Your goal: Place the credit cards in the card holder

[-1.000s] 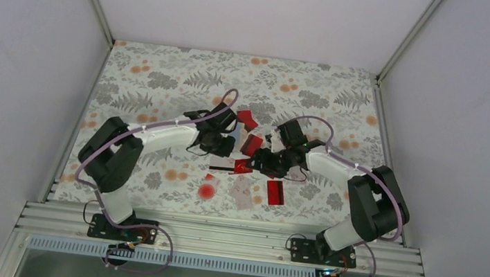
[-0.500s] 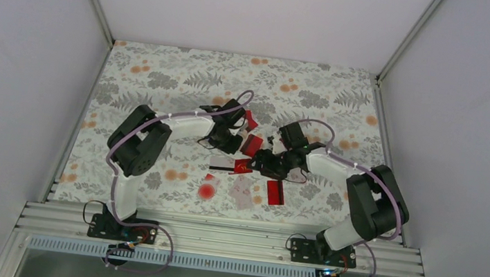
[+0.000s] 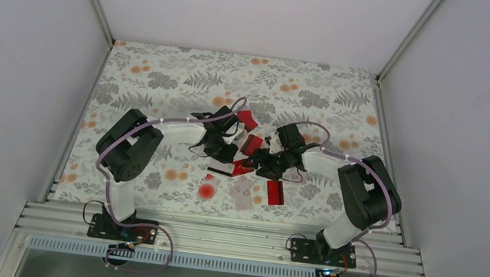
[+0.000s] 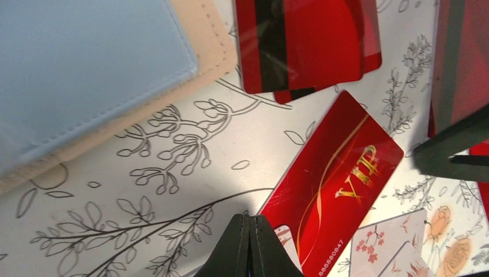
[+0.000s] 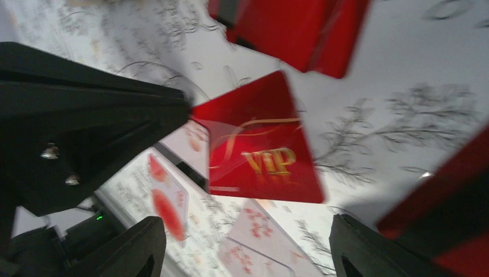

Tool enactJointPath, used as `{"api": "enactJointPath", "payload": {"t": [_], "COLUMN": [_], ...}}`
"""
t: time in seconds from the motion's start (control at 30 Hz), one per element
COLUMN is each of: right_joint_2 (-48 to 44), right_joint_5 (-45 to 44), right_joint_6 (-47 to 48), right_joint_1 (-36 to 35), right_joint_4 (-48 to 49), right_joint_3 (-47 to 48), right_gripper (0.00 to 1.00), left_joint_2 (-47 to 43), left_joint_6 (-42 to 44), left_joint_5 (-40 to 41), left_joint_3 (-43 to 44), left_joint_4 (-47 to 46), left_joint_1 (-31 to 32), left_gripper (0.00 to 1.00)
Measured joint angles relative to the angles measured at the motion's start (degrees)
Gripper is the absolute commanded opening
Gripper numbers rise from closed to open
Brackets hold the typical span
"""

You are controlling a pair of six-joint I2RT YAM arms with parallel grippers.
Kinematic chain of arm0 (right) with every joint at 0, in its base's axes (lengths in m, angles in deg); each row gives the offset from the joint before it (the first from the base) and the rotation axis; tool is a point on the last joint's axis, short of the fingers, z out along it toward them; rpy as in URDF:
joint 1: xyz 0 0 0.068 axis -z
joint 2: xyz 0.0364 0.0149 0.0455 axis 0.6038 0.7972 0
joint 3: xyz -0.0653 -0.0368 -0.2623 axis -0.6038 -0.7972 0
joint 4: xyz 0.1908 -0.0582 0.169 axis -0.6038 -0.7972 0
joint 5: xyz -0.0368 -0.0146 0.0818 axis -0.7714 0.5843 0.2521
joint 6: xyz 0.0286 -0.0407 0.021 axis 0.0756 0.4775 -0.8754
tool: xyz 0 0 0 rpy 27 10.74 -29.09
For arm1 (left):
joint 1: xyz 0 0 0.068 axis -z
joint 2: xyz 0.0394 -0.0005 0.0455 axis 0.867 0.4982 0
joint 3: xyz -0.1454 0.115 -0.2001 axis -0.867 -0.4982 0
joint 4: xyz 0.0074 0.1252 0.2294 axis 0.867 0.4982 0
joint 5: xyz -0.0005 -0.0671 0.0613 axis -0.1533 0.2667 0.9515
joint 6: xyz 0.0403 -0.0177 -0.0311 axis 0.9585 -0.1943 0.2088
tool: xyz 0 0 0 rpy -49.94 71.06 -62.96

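table [image 3: 165,80]: credit cards [image 3: 276,192] scattered centrally | left gripper [image 4: 249,224]: clenched, nothing grasped, tip set just beside VIP card [image 4: 340,184] | right gripper [image 5: 251,248]: spread, poised above it | card holder [image 4: 86,69]: laid open up-left of left tip | card's long axis: slanted up-right from left tip

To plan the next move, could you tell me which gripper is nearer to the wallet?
Left. The shut left gripper hangs beside the wallet, its tips at the edge of the VIP card; the open right gripper hovers above that card, farther from the wallet.
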Motion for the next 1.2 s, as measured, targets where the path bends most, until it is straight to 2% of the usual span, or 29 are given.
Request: {"api": "enactJointPath", "payload": {"t": [0.3,0.63,0.9,1.2], "right_joint_2": [5.14,8.13,6.73,14.29], "right_joint_5": [5.70,4.61,-5.77,-19.52], "right_joint_6": [-1.88,-1.88,2.99,9.07], "right_joint_1": [-0.87,-1.31,-2.99,-12.26], "right_joint_4": [5.42,4.63,-7.89,-21.59], "right_joint_3": [1.70,5.90,11.13,24.90], "right_gripper": [0.73,0.72,0.73,0.78], "left_joint_2": [-1.49,-3.69,-9.94,-18.40], "left_joint_6": [-1.11,-4.02,-6.08,-6.16], "left_joint_5": [-6.23,-12.20,-7.08,-1.88], "left_joint_3": [-4.09,-8.74,-10.19,-12.74], "left_joint_4": [-3.13,-5.05,-0.59,1.57], "left_joint_1": [0.31,1.05,-1.16,-5.66], "left_gripper": [0.02,0.02,0.02,0.02]}}
